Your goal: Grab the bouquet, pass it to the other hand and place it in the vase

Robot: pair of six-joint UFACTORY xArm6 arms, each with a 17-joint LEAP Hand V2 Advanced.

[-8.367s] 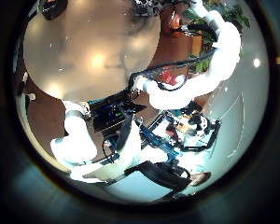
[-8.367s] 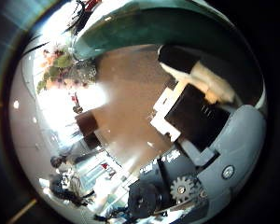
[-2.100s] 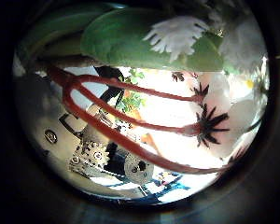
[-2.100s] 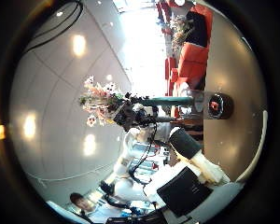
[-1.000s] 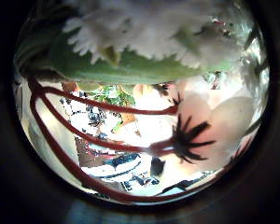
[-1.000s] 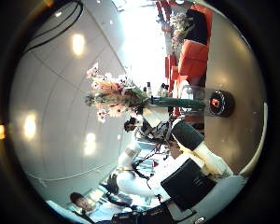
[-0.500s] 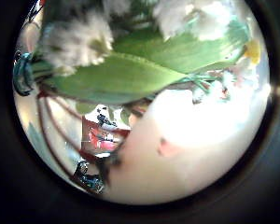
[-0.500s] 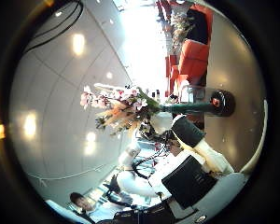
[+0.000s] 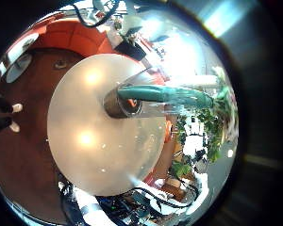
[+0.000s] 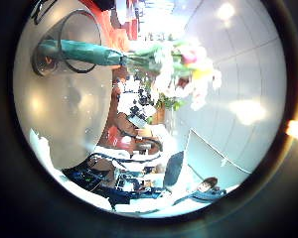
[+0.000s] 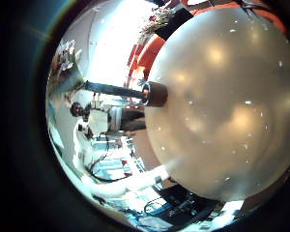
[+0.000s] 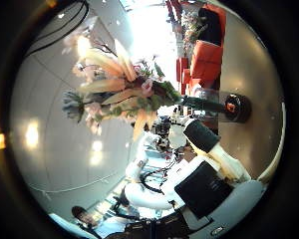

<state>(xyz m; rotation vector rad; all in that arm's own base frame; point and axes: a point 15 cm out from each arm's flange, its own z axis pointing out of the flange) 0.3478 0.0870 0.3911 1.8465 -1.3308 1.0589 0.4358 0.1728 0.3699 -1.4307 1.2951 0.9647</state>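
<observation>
Round tabletop takes up most of what both palms look out on, and it is bare apart from one thing standing on it.

Nothing of the left hand shows in its two views, so I cannot tell how its fingers are set. Neither view has any flower or stem pressed up against the palm. The right hand shows only as blocky parts of its own body reaching in from the edge of its thumb-side view. Whether its fingers are straight or curled I cannot tell, though those parts stand apart from the flowers and nothing is seen held between them.

Outward from the hands is the vase, standing on the table near its middle. The bouquet sits in it, its stems bundled together and running down inside to the base. From the left thumb side, the stems leave the vase's rim and the blooms fan out past the mouth. From the right thumb side the flower heads loom large — close to that palm — with the stems leading away to the vase behind them.

Chairs stand beyond the table's far edge.
</observation>
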